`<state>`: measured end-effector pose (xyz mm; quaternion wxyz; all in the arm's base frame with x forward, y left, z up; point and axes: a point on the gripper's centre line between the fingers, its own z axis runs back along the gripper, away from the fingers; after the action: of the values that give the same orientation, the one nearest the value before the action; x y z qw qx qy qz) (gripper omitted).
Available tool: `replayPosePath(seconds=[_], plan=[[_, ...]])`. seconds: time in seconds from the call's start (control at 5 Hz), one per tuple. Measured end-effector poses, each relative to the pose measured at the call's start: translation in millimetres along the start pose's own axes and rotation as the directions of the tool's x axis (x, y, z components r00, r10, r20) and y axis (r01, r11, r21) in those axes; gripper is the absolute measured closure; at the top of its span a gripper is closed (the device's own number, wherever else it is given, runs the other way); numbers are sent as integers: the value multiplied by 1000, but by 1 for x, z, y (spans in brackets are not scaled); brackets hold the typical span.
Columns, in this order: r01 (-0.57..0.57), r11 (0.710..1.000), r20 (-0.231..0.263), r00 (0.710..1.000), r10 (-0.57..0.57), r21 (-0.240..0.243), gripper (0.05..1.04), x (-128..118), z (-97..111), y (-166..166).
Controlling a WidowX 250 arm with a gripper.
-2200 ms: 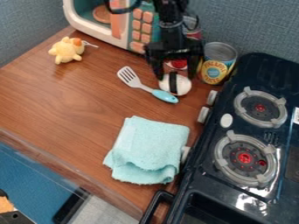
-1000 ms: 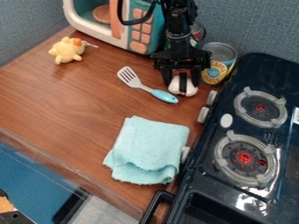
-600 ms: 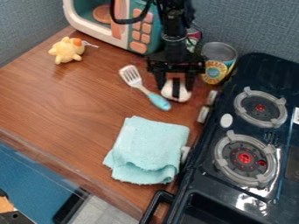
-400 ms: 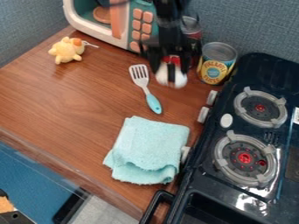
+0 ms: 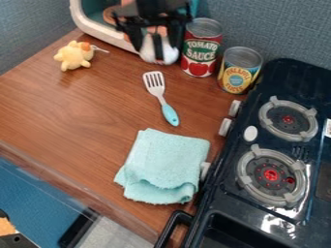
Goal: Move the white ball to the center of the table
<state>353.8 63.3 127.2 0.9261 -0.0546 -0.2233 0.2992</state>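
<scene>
Pickup appears complete: I hold the ball [image 5: 169,54] gripped between the jaws of the gripper [image 5: 157,47], beyond the slotted end of the spatula [image 5: 156,86]. Remaining: transfer to the center of the table [image 5: 77,111], lower, release.

The cloth [image 5: 165,164] is of light turquoise colour. Beyond the cloth, the spatula [image 5: 169,114] is white with turquoise handle, and the ball [image 5: 169,54] is white. Around the cloth, the bench [image 5: 65,111] has brown wood grain.

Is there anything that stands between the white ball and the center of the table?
Nothing visible seems to block the white ball, held in the gripper, from the table's center. The spatula lies flat, just beside that path.
</scene>
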Motion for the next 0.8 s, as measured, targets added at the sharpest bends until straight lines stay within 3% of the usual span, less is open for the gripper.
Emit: replayPosePath(seconds=[0.2,0.4,0.6,0.8], plan=[[-87,996,36,996,86,31,348,-6,21,42],[-169,985,24,985,168,43,348,-29,31,82],[-226,971,-7,974,227,77,348,-52,28,111],[-219,966,-9,975,223,140,348,-65,13,125]])
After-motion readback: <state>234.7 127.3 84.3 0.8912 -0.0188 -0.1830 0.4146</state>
